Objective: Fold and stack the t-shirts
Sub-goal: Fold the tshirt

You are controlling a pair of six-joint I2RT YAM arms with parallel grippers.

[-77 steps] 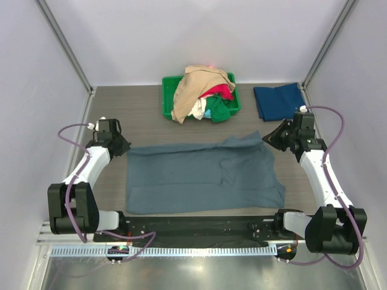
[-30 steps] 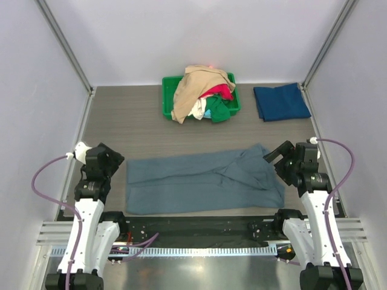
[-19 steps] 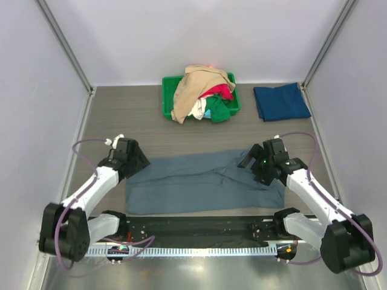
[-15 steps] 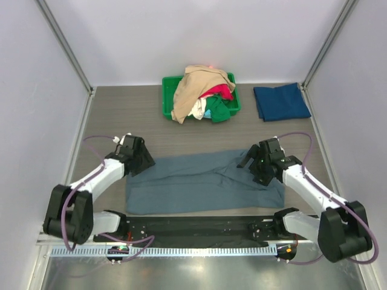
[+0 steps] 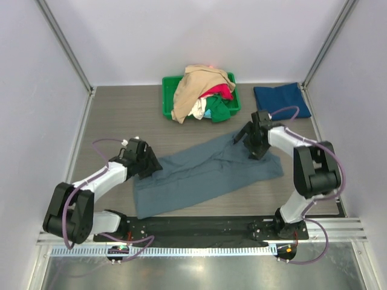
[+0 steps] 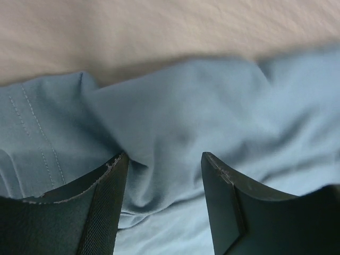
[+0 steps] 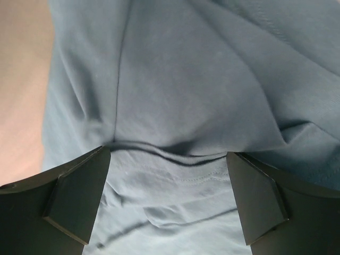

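Observation:
A large slate grey-blue t-shirt (image 5: 205, 172) lies slantwise across the table, its left end near the front and its right end further back. My left gripper (image 5: 147, 163) presses on its left edge. In the left wrist view the jaws (image 6: 164, 156) stand apart with a raised fold of the cloth (image 6: 175, 117) between them. My right gripper (image 5: 254, 144) sits on the shirt's upper right corner. There its jaws (image 7: 168, 153) are wide open over a hem seam (image 7: 180, 159), gripping nothing. A folded dark navy-teal t-shirt (image 5: 279, 101) lies at the back right.
A green bin (image 5: 167, 96) at the back centre holds a heap of tees: tan (image 5: 199, 84), red (image 5: 219, 92), green (image 5: 221, 112) and white (image 5: 198, 110). Grey walls close in both sides and the back. The arm bases stand on the rail along the near edge.
Both arms reached in onto the grey-blue shirt. Its right end slid toward the back and its left end shifted right, so it now lies slanted. The left jaws widened.

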